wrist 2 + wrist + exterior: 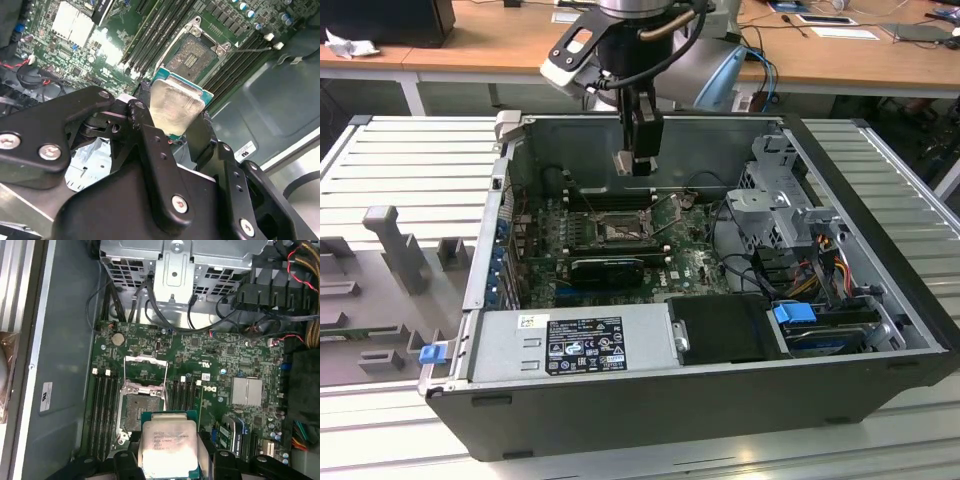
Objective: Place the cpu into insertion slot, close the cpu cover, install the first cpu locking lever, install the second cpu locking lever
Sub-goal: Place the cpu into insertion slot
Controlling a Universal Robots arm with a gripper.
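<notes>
Hovering end effector (pixel 169 459) clasping cpu (pixel 167 440) above insertion slot (pixel 142 407), memory slots (pixel 102 410) flanking

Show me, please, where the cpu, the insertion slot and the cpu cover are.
cpu (pixel 167 442): first wrist view, middle of its pale metal face.
insertion slot (pixel 191 56): second wrist view, dark field inside the metal rim.
cpu cover (pixel 145 359): first wrist view, one bar of its silvery frame.

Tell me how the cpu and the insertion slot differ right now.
The cpu hangs in the gripper above the board; the insertion slot sits on the board, empty. The cpu's face is pale silver; the slot's bed is dark inside a metal rim. Both are square.
</notes>
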